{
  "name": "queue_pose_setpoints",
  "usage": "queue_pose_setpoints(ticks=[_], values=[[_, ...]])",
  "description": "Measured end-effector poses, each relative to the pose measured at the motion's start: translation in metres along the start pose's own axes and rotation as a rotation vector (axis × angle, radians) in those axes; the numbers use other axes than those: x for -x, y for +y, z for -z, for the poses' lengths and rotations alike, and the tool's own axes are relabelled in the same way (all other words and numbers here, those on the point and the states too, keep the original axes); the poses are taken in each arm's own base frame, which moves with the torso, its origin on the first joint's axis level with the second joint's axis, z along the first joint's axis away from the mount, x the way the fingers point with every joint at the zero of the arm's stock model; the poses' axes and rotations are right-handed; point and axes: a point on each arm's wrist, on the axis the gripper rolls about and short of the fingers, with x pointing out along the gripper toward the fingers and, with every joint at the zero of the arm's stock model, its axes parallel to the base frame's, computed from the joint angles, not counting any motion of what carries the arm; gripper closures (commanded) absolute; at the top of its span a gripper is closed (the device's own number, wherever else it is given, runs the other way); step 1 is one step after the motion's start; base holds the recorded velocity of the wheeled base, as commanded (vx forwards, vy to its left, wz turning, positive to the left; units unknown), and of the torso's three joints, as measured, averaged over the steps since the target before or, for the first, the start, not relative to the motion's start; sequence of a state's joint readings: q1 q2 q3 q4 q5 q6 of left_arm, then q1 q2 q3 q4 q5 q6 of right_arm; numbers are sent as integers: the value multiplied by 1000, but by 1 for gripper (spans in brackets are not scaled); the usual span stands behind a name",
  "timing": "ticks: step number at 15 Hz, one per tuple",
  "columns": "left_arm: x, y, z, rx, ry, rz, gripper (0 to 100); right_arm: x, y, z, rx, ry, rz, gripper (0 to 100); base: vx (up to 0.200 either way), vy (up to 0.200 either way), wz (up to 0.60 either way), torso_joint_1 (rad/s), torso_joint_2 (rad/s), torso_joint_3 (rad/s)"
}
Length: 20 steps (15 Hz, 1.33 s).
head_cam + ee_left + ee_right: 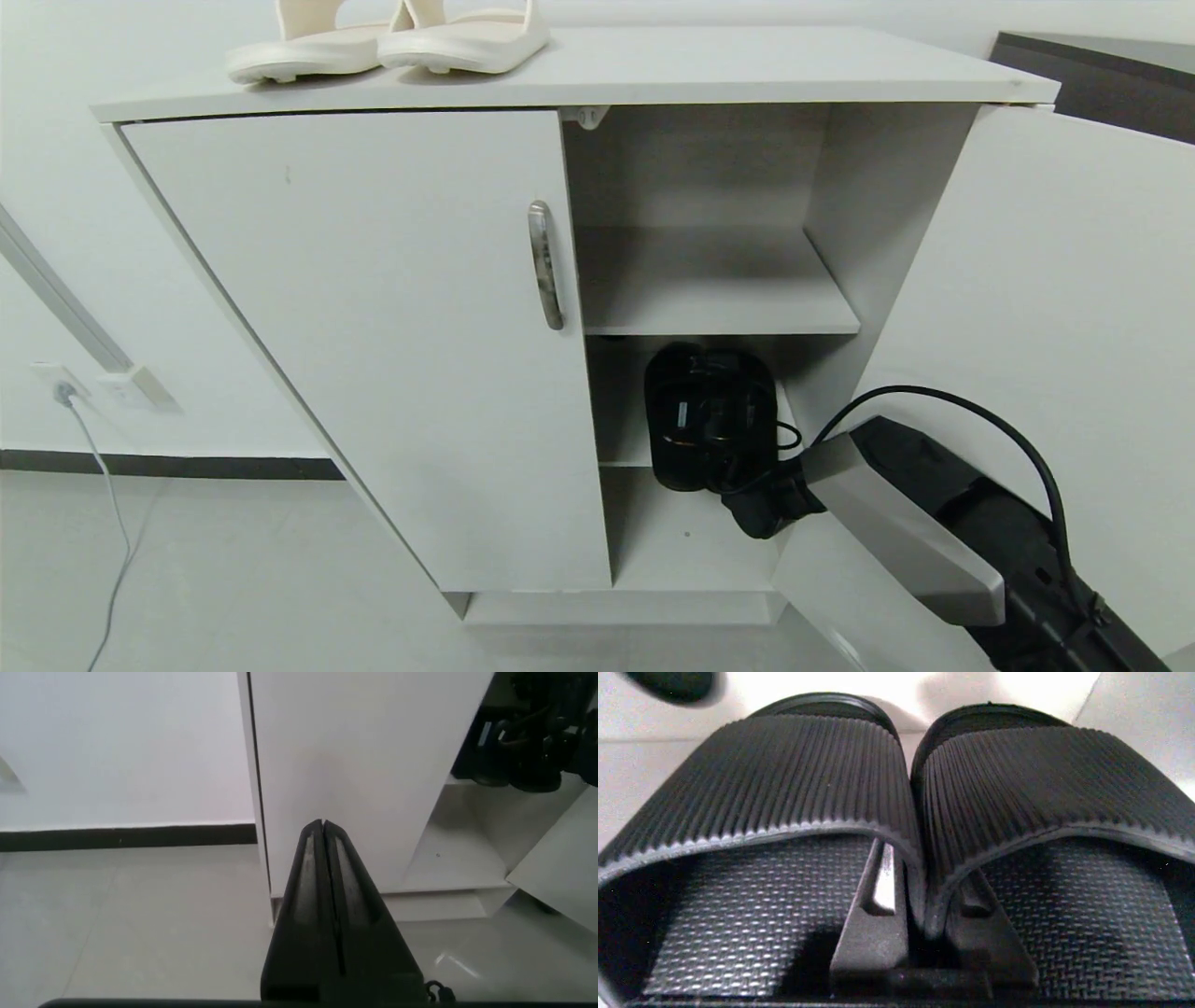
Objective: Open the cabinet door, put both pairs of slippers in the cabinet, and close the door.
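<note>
Black slippers (709, 415) pinched by their touching inner edges between the clamped fingers of the right gripper (924, 910), likely so both handle as one; inside the cabinet (579, 70), middle compartment, past the open right door (1055, 308). Resting or hovering: cannot tell. White slippers (392, 47) on top. Left gripper (322, 831) pressed shut, empty, low before the closed left door (374, 756), probably out of the way.

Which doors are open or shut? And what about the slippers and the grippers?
Left door: shut.
Right door: open.
White slippers: on top of the cabinet.
Black slippers: inside the cabinet, gripped.
Right gripper: shut on the black slippers.
Left gripper: shut, empty.
</note>
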<state>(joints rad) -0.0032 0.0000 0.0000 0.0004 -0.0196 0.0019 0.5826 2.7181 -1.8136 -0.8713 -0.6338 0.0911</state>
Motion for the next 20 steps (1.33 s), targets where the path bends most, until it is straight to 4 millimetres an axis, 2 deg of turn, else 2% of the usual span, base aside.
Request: queue_pose_setpoints(ticks=[6,9,17,18,20], values=[[0,0,0,0,0,0,100,-3,3,0,-2,-12,-25,100,0,0,0,0,0,0],[0,0,0,0,0,0,100,-12,-1,-2,-7,-33,-10,100,0,0,0,0,0,0],[0,0,0,0,0,0,100,-16,0,6,8,-17,-2,100,0,0,0,0,0,0],[0,0,0,0,0,0,100,-17,-1,7,11,-13,1,0,0,0,0,0,0,0],[0,0,0,0,0,0,100,-18,0,8,9,-15,2,0,0,0,0,0,0,0]])
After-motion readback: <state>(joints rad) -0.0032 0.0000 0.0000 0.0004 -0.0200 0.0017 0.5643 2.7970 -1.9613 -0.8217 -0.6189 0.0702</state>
